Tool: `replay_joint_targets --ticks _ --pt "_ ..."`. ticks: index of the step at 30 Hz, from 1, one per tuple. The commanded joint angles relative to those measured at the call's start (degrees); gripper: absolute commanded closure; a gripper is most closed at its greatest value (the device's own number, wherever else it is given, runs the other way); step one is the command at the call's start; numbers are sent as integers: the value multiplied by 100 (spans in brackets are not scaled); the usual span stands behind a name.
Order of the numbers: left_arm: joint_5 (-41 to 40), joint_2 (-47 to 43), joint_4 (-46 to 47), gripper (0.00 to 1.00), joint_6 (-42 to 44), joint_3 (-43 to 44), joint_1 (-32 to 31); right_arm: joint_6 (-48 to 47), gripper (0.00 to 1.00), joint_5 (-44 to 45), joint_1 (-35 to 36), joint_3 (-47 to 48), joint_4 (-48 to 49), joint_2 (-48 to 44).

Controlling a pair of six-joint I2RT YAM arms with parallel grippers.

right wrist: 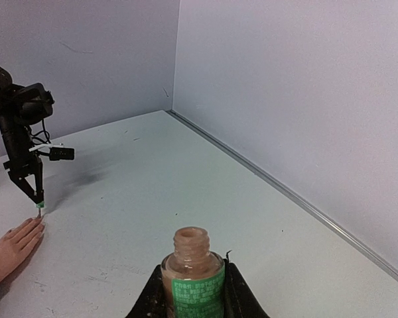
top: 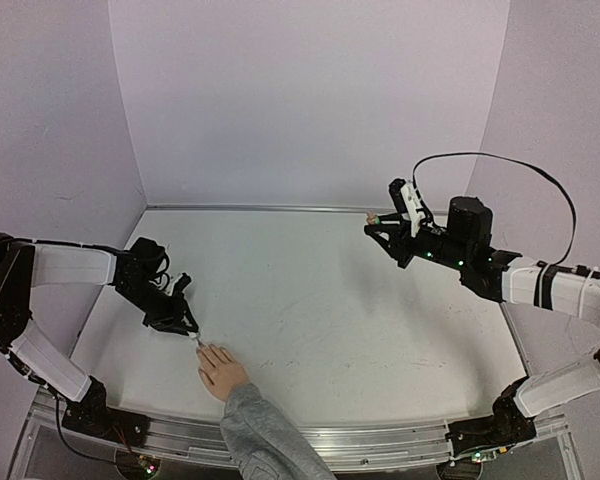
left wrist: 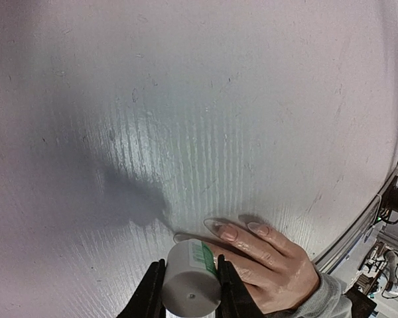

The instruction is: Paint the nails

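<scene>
A flesh-coloured hand (top: 223, 372) in a grey knit sleeve (top: 265, 430) lies flat near the table's front edge. Its pale nails (left wrist: 228, 233) point away from the sleeve. My left gripper (top: 190, 333) is shut on a white cylindrical polish cap (left wrist: 192, 281) with a green label, held right over the fingertips. The cap hides whatever is under it. My right gripper (top: 375, 222) is raised at the back right, shut on an open bottle (right wrist: 196, 275) of pinkish polish with a green label. In the right wrist view the hand (right wrist: 13, 244) lies below the left gripper (right wrist: 38, 202).
Pale walls enclose the white table (top: 330, 300) at the back and sides, with a metal strip (right wrist: 305, 205) along the wall's foot. A metal rail (top: 380, 440) runs along the front edge by the arm bases. A black cable (top: 520, 165) loops above the right arm.
</scene>
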Motion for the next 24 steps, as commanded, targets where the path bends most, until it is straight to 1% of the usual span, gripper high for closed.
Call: replay_joint_targets --ticks 1,24 --pt "-33 35 58 100 74 238 32 64 100 -86 -31 41 354 25" --pt "-113 187 55 100 133 331 68 64 100 -122 -58 68 354 55"
